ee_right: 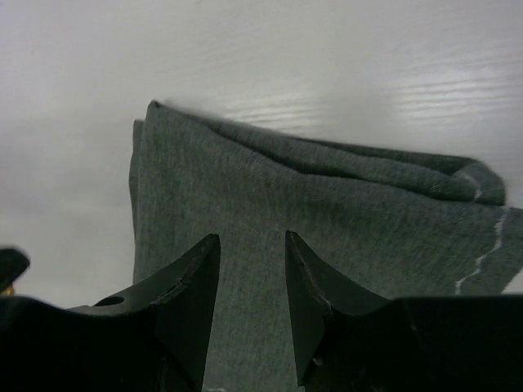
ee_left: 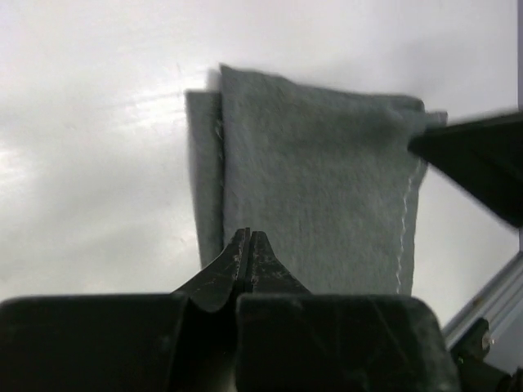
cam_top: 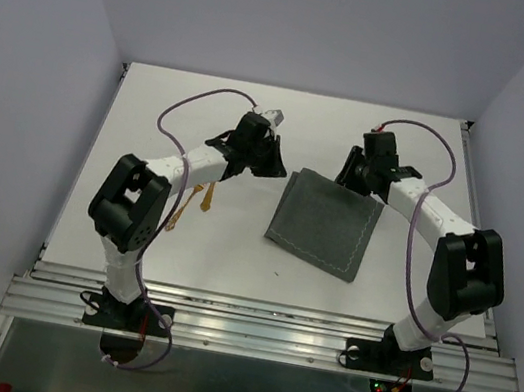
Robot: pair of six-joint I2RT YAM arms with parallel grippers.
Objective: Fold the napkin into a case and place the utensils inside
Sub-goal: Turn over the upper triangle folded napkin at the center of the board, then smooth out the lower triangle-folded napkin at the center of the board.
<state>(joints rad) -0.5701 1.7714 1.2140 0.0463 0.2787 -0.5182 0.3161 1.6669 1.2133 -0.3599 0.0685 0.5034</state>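
Observation:
The dark grey napkin [cam_top: 322, 227] lies folded into a rough square in the middle of the table, its pale stitched hem along the right edge. It shows in the left wrist view [ee_left: 319, 171] and the right wrist view [ee_right: 327, 204]. My left gripper [cam_top: 275, 166] is at the napkin's far left corner. Its jaws are shut tip to tip [ee_left: 249, 238], and no cloth shows between them. My right gripper [cam_top: 350, 179] hovers at the middle of the napkin's far edge, open [ee_right: 252, 241] over the cloth and holding nothing. Two orange-brown utensils [cam_top: 206, 196] lie left of the napkin, under the left arm.
The table's white surface [cam_top: 232, 252] is walled by pale panels on three sides. A metal rail [cam_top: 258, 333] runs along the near edge, where both arm bases are bolted. The right gripper's dark body [ee_left: 482, 159] shows at the right of the left wrist view.

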